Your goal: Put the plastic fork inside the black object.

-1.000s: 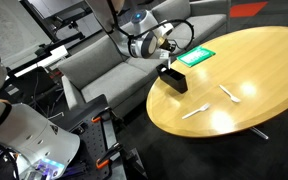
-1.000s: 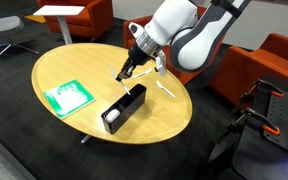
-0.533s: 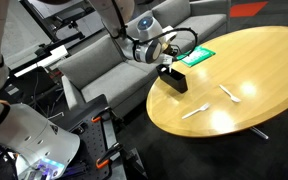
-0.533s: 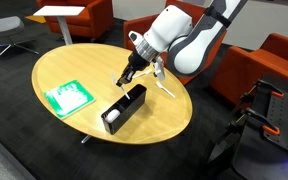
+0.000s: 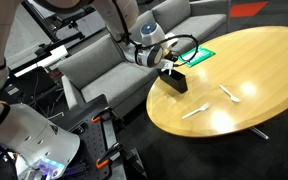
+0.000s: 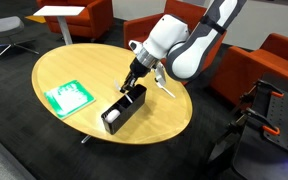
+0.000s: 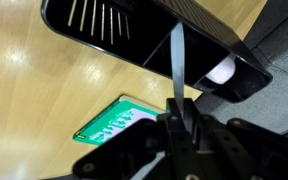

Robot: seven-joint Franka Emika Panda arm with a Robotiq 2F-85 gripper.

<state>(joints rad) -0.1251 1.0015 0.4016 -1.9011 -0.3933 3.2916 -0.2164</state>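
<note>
My gripper [image 7: 181, 112] is shut on the white plastic fork [image 7: 174, 60], which points from the jaws into the open black box [image 7: 224, 40]. In both exterior views the gripper [image 5: 167, 62] [image 6: 132, 82] hangs just above one end of the narrow black box [image 5: 174, 78] [image 6: 122, 108], near the round wooden table's edge. The fork's tip reaches over the box's inside. A white rounded piece lies inside the box.
A flat green-and-white item [image 5: 195, 56] [image 6: 67, 96] [image 7: 114, 125] lies on the table [image 5: 264, 60] near the box. Two more white utensils [image 5: 228, 93] [image 5: 195, 110] lie further out on the table. Grey and orange seats surround the table.
My gripper has come down and closer to the black box with the fork still held. The box and the other utensils have not moved.
</note>
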